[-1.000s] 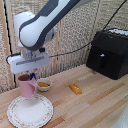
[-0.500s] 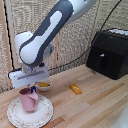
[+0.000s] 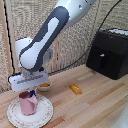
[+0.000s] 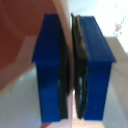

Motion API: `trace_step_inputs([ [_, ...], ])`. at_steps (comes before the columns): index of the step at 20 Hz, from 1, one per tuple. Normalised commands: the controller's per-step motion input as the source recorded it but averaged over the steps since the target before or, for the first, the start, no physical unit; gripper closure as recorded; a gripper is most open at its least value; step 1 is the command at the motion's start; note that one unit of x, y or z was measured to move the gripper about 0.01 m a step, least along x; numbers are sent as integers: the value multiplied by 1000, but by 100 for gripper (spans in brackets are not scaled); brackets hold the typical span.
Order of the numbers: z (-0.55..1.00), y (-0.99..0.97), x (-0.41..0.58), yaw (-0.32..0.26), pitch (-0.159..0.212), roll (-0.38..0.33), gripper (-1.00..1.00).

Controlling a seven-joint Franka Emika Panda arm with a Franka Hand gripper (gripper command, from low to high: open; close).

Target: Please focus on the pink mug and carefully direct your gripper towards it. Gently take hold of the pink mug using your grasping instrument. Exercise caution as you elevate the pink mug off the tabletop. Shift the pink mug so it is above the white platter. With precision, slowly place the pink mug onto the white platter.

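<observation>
The pink mug stands upright on the white platter at the exterior view's lower left, its handle toward the right. My gripper hangs from the white arm directly over the mug, with its fingers down at the mug's rim. In the wrist view the two blue fingers are pressed together on a thin pink strip, the mug's wall. The rest of the mug fills the side of that view. My gripper is shut on the mug.
A small white bowl with yellow contents sits just behind the platter. A small yellow object lies on the wooden table. A black box-shaped appliance stands at the back on the exterior view's right.
My gripper has come down with the pink mug in it, from above the platter to the platter's surface. In the last half second it has barely moved.
</observation>
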Motion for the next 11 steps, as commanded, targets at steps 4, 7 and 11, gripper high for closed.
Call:
trace_step_inputs([
  [4, 277, 0, 51, 88, 24, 0, -100],
  [7, 502, -37, 135, 86, 55, 5, -100],
  [11, 734, -159, 160, 29, 36, 43, -100],
])
